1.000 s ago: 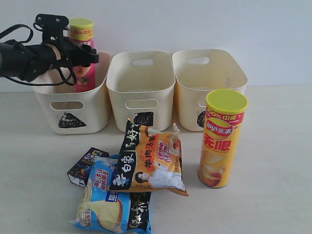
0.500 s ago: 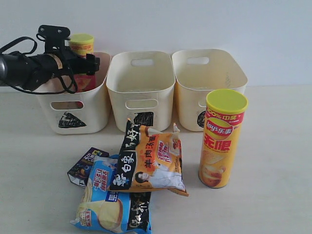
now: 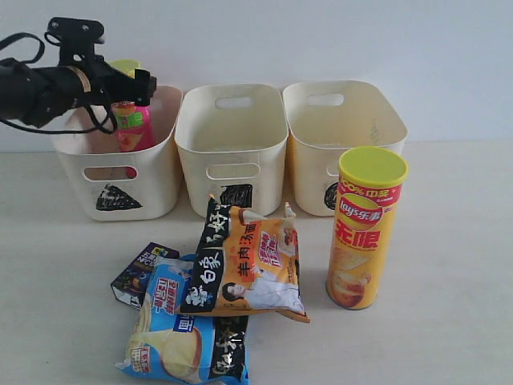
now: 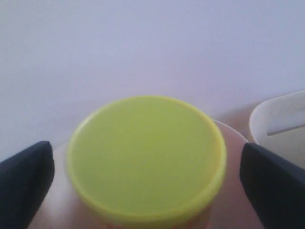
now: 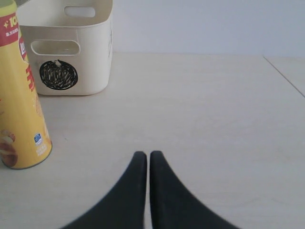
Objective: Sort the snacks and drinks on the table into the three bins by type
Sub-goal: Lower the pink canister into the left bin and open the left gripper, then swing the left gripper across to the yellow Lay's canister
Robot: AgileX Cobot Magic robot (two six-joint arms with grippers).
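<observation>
The pink Lay's can (image 3: 135, 128) stands inside the triangle bin (image 3: 120, 188), its yellow-green lid (image 4: 145, 160) close under the left wrist camera. My left gripper (image 3: 138, 83) is around the can's upper part, open, with its fingers (image 4: 26, 176) wide of the lid on both sides. On the table stand the orange-yellow can (image 3: 365, 241), the orange bag (image 3: 252, 261) lying over the blue bag (image 3: 180, 341), and the dark purple carton (image 3: 136, 277). I cannot make out the white and blue-purple carton. My right gripper (image 5: 145, 155) is shut over bare table, outside the exterior view.
The square bin (image 3: 232, 172) and the circle bin (image 3: 309, 172) stand beside the triangle bin along the back wall. The orange-yellow can (image 5: 19, 95) stands just in front of the circle bin (image 5: 90, 62).
The pink can has sunk down into the triangle bin and the left gripper has let go of it. The left arm has lifted slightly. Nothing else moved.
</observation>
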